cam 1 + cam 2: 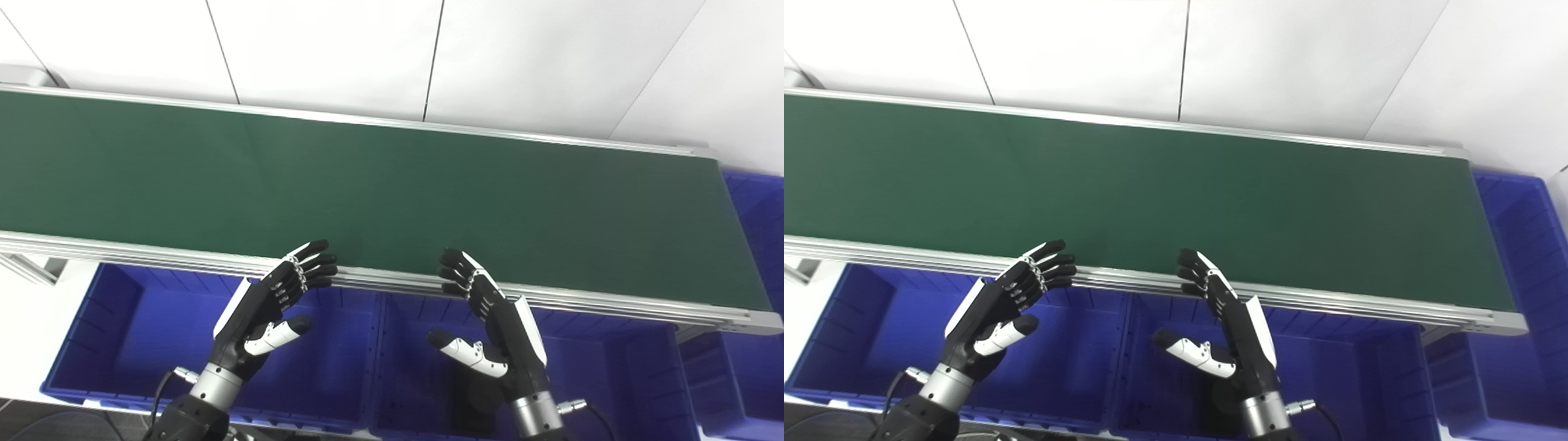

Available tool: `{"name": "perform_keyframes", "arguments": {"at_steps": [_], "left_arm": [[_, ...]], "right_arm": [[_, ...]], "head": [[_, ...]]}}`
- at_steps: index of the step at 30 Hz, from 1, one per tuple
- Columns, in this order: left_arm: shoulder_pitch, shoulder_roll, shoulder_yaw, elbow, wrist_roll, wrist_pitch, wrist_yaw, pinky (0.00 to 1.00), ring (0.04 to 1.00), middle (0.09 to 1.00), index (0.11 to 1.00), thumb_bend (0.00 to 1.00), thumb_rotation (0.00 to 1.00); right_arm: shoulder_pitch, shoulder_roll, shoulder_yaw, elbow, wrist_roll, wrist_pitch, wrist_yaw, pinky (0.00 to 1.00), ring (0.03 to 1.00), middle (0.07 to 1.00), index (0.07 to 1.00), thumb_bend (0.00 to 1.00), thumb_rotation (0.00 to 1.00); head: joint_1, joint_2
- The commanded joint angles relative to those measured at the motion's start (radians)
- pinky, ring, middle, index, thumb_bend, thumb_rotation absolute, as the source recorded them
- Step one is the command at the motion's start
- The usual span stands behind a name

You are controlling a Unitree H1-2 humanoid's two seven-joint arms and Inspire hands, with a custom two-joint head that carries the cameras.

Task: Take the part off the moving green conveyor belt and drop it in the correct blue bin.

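The left hand [269, 306] and right hand [490, 312] hung wide, holding nothing, palms facing each other at 6 o'clock, fingertips over the near rail of the green belt [380, 190]. Blue bins [122, 343] sat beneath. No part showed on the belt.

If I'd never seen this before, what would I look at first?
Probably the big green conveyor belt, which runs across the whole picture with nothing on it that shows. Next, the two black-and-white robot hands, the left hand and the right hand, both open at the belt's near edge, above the blue bins.
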Motion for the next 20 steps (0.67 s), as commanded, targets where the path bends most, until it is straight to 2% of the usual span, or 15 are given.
{"name": "perform_keyframes", "arguments": {"at_steps": [1,13,20], "left_arm": [[-0.013,0.010,0.001,-0.015,-0.016,-0.043,-0.006,0.78,0.798,0.823,0.873,0.88,0.61],[-0.012,0.009,0.001,-0.015,-0.021,-0.045,-0.010,0.78,0.799,0.822,0.871,0.88,0.61],[-0.011,0.008,0.000,-0.012,-0.012,-0.048,-0.006,0.78,0.796,0.820,0.873,0.89,0.61]], "right_arm": [[-0.003,0.012,-0.003,-0.013,-0.006,-0.059,-0.006,0.77,0.832,0.863,0.880,0.79,0.52],[-0.001,0.015,-0.010,-0.015,-0.015,-0.059,-0.008,0.77,0.827,0.858,0.884,0.77,0.55],[-0.001,0.017,-0.013,-0.011,-0.012,-0.061,-0.006,0.76,0.823,0.853,0.878,0.77,0.52]], "head": [[0.000,-0.001],[-0.002,-0.001],[-0.002,-0.001]]}}
